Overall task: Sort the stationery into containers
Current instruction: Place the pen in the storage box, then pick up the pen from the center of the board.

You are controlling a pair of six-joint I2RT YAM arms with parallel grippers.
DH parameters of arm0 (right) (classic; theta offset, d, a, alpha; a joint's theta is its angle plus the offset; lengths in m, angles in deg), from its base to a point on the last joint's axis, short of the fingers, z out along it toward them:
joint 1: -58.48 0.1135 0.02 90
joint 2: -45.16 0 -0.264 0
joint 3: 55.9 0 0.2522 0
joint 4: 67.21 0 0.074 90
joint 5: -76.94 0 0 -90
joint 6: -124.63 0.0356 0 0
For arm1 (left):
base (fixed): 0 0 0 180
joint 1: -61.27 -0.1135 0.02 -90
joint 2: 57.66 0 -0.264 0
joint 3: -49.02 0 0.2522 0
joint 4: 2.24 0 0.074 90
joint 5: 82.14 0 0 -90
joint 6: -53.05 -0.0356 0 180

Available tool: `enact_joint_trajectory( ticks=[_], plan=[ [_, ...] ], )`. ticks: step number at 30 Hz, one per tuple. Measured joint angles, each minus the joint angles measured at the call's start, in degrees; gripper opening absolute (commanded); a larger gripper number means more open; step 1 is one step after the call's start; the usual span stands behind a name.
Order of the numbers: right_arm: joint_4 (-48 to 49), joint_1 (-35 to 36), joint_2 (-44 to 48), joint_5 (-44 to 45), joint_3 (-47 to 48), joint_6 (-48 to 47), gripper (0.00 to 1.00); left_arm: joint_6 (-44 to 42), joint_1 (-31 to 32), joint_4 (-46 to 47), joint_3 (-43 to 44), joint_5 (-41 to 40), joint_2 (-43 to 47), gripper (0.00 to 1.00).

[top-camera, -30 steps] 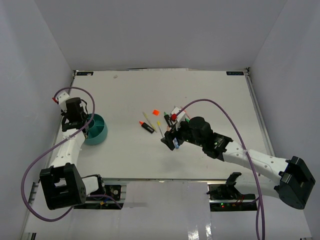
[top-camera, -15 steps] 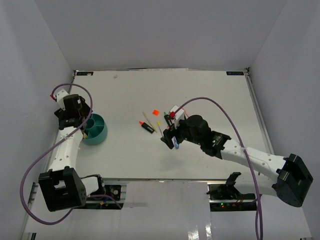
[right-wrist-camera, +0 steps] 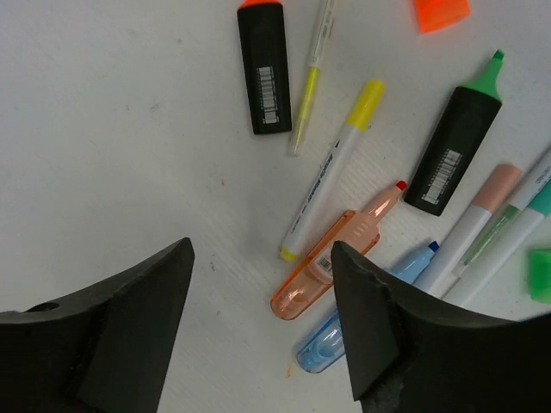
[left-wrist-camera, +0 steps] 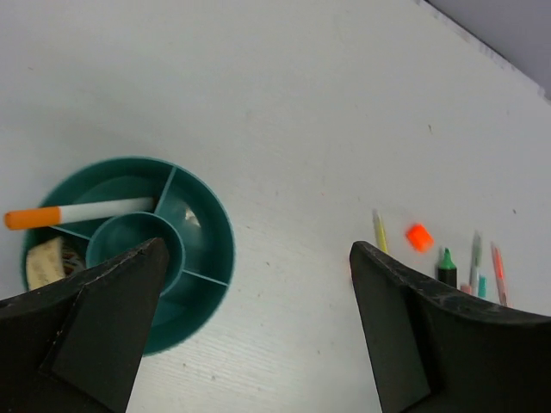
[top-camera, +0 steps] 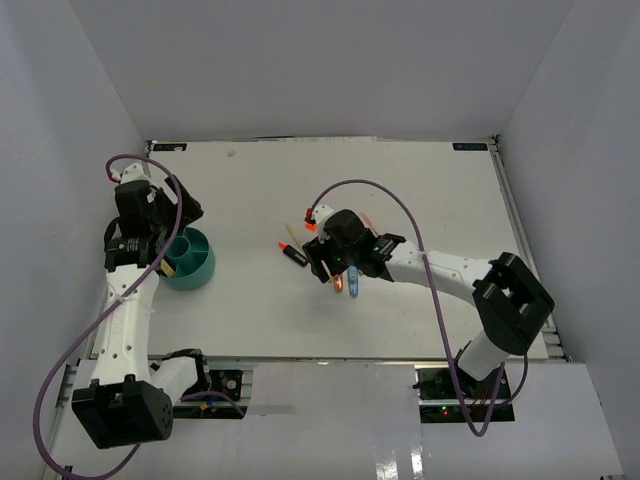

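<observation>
The round teal tub [left-wrist-camera: 225, 237] with inner dividers stands at the left of the table [top-camera: 420, 190]. In it lie a white pen with an orange cap [left-wrist-camera: 82, 212] and a tan block. My left gripper [left-wrist-camera: 258, 340] hangs open above the tub's back edge, holding nothing. Loose stationery lies mid-table: a black marker with an orange cap [right-wrist-camera: 264, 70], a green-capped marker [right-wrist-camera: 455, 153], a yellow-capped pen [right-wrist-camera: 334, 170], a clear orange pen [right-wrist-camera: 330, 268] and a blue one [right-wrist-camera: 360, 329]. My right gripper [right-wrist-camera: 263, 323] is open just above them, empty.
An orange square [right-wrist-camera: 441, 12] and a green square [right-wrist-camera: 541, 274] lie at the edges of the pile, with pale pink and teal pens [right-wrist-camera: 482, 228] beside them. White walls close in the table on three sides.
My left gripper has opened and drawn up and back from the tub. My right wrist has swung left and farther over the pile, its jaws a little narrower.
</observation>
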Motion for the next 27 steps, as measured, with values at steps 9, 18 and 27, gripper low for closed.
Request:
enact_joint_trajectory(
  ticks=[9,18,27],
  plan=[
    [-5.18,0.0,-12.04,2.67,5.16,4.17,0.47,-1.05,4.68,-3.21,-0.04,6.16,2.25,0.98],
    [-6.75,0.0,-15.63,5.64,8.13,6.49,0.4,-1.2,5.73,-3.58,-0.26,6.84,2.56,0.98],
    [-6.99,0.0,-16.94,8.66,8.24,9.09,0.19,-1.11,5.84,-4.42,-0.26,9.33,2.54,0.98]
  ],
)
